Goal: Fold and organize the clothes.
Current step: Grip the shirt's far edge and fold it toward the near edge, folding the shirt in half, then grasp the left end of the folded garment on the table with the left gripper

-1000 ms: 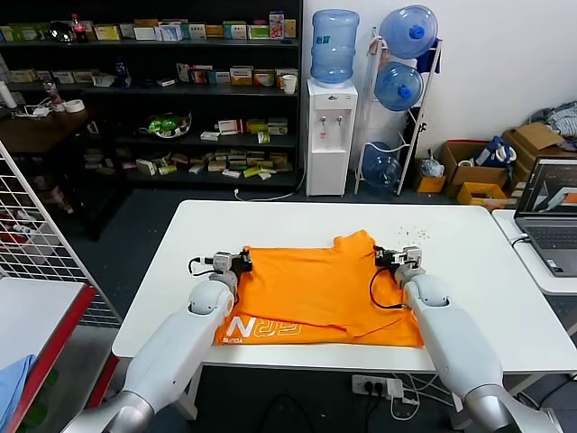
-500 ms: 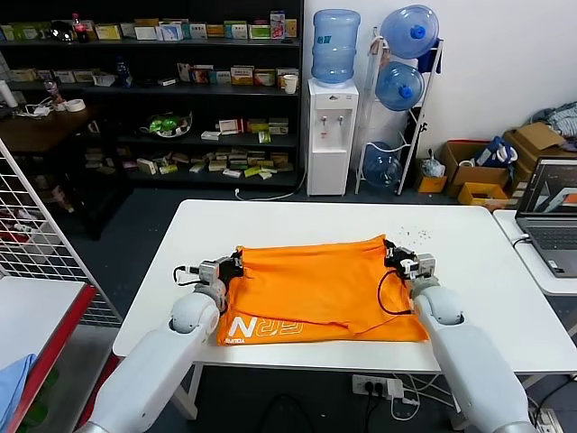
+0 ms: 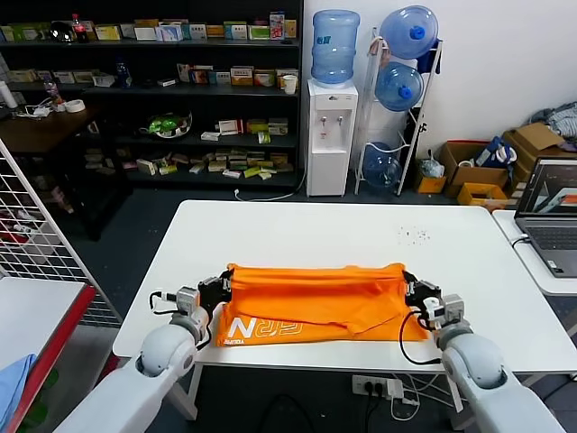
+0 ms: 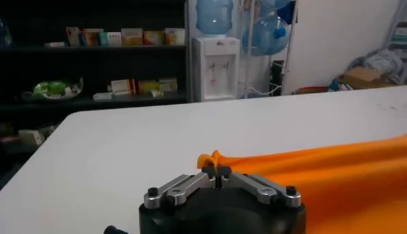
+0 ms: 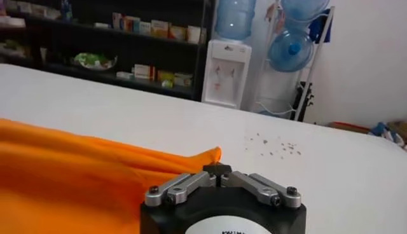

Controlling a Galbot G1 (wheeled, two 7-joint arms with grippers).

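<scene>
Table (image 3: 297, 230), white, fills centre frame. Orange T-shirt (image 3: 315, 302) lies across its lower middle, folded into a wide band (white lettering on the layer underneath, lower left). Left gripper (image 3: 221, 287) sits at the shirt's left end, jaws pinched on a bunched corner of fabric. Right gripper (image 3: 412, 289) at the right end, clamped on that corner too. Scattered specks (image 3: 415, 236) sit upper right of the shirt.

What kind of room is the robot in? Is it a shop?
Probably a workroom or lab storeroom, not a shop. Dark shelves hold small boxes, a water dispenser stands beside spare bottles, and cardboard boxes sit on the floor near a laptop.
</scene>
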